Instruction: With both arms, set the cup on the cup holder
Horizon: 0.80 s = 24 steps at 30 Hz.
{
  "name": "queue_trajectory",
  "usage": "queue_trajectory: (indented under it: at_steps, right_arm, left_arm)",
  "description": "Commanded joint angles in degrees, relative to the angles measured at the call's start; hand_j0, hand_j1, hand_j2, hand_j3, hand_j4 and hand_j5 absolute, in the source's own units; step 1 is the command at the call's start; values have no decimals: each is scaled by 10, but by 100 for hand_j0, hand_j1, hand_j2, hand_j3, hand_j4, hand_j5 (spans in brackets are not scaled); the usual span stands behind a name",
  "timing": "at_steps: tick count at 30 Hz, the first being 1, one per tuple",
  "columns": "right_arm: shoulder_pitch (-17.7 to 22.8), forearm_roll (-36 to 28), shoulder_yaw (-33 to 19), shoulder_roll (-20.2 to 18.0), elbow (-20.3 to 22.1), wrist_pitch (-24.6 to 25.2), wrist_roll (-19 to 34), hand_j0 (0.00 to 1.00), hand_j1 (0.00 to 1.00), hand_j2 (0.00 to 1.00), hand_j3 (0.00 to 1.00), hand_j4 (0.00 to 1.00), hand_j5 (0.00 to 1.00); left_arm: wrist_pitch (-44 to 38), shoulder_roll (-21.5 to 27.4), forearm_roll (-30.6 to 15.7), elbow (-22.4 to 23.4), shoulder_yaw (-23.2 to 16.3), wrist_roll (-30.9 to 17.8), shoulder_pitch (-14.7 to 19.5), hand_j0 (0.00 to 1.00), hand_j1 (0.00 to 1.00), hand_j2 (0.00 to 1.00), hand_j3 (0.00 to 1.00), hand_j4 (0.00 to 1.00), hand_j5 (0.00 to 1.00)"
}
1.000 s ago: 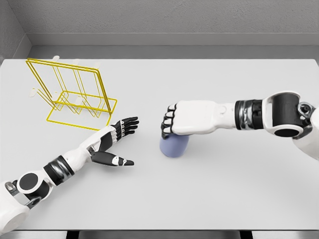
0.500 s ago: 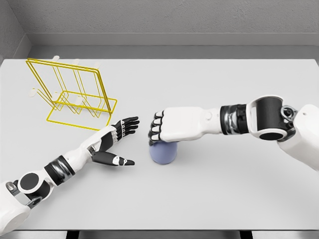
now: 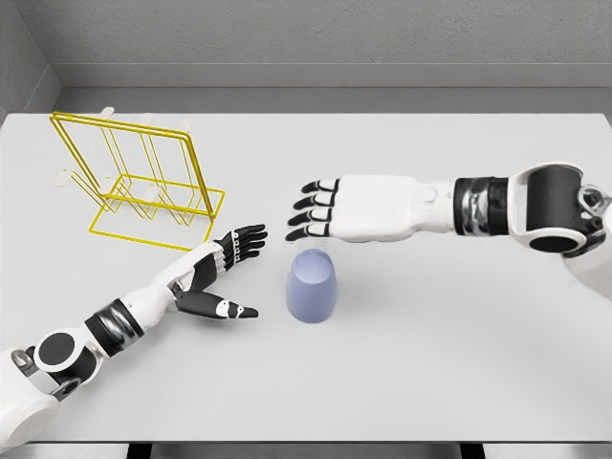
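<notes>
A pale blue cup (image 3: 312,287) stands mouth down on the white table (image 3: 402,382), near the middle. My right hand (image 3: 316,212) hovers just behind and above it, fingers spread, holding nothing. My left hand (image 3: 229,263) lies low over the table to the cup's left, palm turned toward it, fingers extended and thumb pointing at the cup, a short gap away. The yellow wire cup holder (image 3: 143,182) stands at the back left, behind the left hand.
A grey wall runs along the table's far edge. Small white pegs (image 3: 107,111) show at the holder's back.
The right hand carried the cup leftward toward the left hand, then let go and rose with fingers spread. The cup now stands free on the table. The left arm stayed still.
</notes>
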<state>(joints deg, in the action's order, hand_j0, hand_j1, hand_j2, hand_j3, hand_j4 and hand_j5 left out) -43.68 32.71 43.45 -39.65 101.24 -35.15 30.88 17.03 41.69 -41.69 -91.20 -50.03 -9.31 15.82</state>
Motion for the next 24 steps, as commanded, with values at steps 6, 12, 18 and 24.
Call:
queue_trajectory:
  at_steps: [6, 12, 18, 24]
  right_arm:
    - [67, -102, -174, -77, -30, 2, -2, 100, 100, 100, 100, 100, 100]
    - [175, -147, -313, -71, -72, 2, -2, 100, 100, 100, 100, 100, 100]
    - [228, -175, -341, -42, -73, 2, -3, 100, 100, 100, 100, 100, 100]
    - [299, -175, -429, -1, -62, 2, 1, 100, 100, 100, 100, 100, 100]
  left_arm:
    - [-7, -13, -1, -1, -8, 0, 1, 100, 100, 100, 100, 100, 100]
    - [-24, -35, -2, -1, -12, 0, 11, 100, 100, 100, 100, 100, 100]
    - [-48, -67, -1, 4, -16, 0, 26, 100, 100, 100, 100, 100, 100]
    - [-49, -71, -1, 4, -29, 0, 33, 100, 100, 100, 100, 100, 100]
